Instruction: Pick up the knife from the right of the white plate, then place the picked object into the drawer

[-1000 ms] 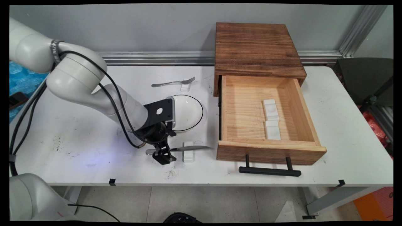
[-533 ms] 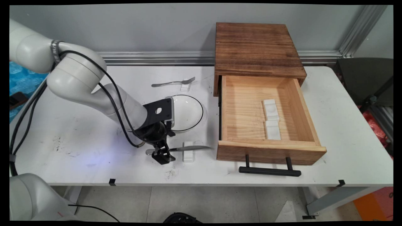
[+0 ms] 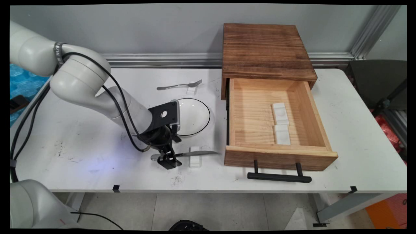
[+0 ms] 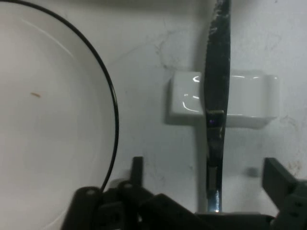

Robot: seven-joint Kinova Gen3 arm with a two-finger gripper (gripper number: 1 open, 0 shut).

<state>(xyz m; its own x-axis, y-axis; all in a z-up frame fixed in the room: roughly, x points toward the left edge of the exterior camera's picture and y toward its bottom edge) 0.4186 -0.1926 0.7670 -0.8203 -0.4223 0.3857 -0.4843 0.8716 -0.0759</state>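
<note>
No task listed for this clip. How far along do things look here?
Done: the drawer stands open, two white blocks inside. In hand: the gripper is low at the table, open, fingers either side of the knife handle; the knife lies on its white rest. Untouched: the fork beyond the plate.

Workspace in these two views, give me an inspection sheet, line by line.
Surface: white table, scuffed.
Things: knife lies across a white rest; black-rimmed plate behind it.
Clutter: fork on its own rest; open wooden drawer holding two white rests.
Gripper: gripper open, astride the knife's handle.
Cables: black cables hang along the arm.
Surroundings: grey wall, aluminium framing.
</note>
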